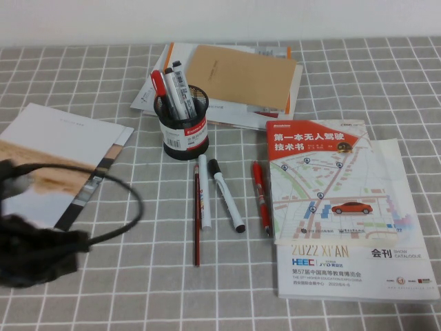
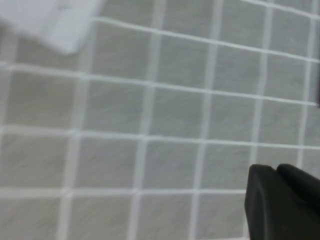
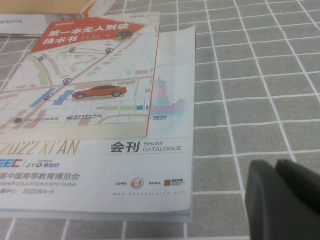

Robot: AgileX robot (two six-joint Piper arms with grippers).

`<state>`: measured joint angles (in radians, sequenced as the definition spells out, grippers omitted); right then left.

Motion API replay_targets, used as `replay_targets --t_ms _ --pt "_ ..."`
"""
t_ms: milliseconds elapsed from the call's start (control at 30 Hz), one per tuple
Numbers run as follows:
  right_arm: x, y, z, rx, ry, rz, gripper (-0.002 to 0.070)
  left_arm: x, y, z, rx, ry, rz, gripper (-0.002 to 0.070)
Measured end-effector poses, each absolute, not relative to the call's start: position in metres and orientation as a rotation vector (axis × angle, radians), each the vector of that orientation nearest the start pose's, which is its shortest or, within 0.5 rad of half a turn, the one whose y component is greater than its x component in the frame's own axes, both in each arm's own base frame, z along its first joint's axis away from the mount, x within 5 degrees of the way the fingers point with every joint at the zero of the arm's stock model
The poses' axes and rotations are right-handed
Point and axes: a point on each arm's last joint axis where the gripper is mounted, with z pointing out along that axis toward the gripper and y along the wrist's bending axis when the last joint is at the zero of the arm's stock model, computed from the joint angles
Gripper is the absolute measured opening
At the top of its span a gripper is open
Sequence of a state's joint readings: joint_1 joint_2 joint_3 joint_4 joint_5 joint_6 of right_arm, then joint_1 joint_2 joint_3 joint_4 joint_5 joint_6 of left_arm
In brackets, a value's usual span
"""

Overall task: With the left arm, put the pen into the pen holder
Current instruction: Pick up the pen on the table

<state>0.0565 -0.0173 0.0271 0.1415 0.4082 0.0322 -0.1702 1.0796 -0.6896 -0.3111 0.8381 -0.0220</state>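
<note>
The pen (image 1: 196,217) (thin, dark red) lies near the pen holder (image 1: 185,127). The wrist views show the left gripper (image 2: 282,202) and right gripper (image 3: 282,200); jaw states can't be told.

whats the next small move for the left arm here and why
Probably swing the left gripper, low at the table's near-left corner, rightward toward the pen. The pen lies untouched on the cloth in front of the pen holder, beside a white marker. The right gripper hangs beside the catalogue, out of the way.
</note>
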Motion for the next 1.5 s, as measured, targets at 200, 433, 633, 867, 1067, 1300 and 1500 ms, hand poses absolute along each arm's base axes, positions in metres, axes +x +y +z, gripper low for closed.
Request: replay_targets --t_ms 200,433,633,867,1067,1300,1500 --pt "0.051 0.008 0.169 0.062 1.901 0.202 -0.0013 0.220 -0.108 0.245 0.192 2.781 -0.456 -0.0005" --pt "0.051 0.008 0.169 0.062 1.901 0.202 -0.0013 0.265 -0.178 0.237 0.382 2.800 -0.421 -0.0005" --pt "0.051 0.008 0.169 0.062 1.901 0.202 -0.0013 0.289 -0.218 0.229 0.487 2.831 -0.349 -0.0005" --pt "0.051 0.008 0.169 0.062 1.901 0.202 -0.0013 0.313 -0.230 0.224 0.578 2.868 -0.206 0.0003" --pt "0.051 0.008 0.169 0.062 1.901 0.202 -0.0013 0.331 -0.222 0.212 0.553 2.914 -0.167 0.0156" --pt "0.051 0.008 0.169 0.062 1.901 0.202 -0.0013 0.344 -0.213 0.197 0.506 2.929 -0.144 0.0249" --pt "0.051 0.008 0.169 0.062 1.901 0.202 -0.0013 0.348 -0.215 0.180 0.505 2.945 -0.135 0.0253"
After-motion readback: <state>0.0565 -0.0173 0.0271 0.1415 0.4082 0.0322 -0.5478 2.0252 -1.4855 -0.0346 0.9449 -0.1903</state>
